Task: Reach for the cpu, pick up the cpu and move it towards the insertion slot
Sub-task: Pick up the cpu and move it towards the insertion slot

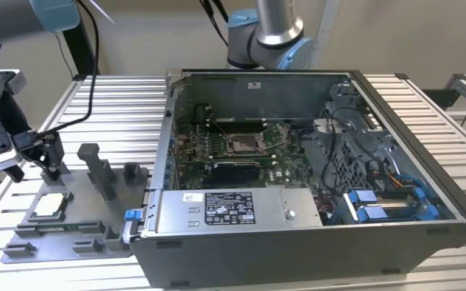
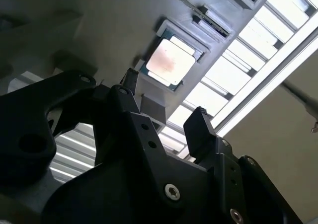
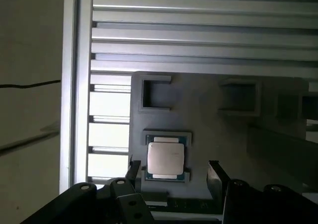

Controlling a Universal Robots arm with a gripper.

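While your gripper [image 3: 173, 172] hangs open and empty just above it, the cpu [image 3: 166, 158] lies in its grey tray [image 1: 55, 245] on the worktop [image 1: 104, 109], not picked up yet, well apart from the insertion slot [image 1: 245, 142].

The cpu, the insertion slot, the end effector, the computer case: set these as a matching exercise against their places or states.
1. cpu
2. insertion slot
3. end effector
4. computer case

A. open, over the grey fixture
B. inside the case
C. flat in a fixture recess
D. side panel off, interior exposed

Pairs: 1-C, 2-B, 3-A, 4-D
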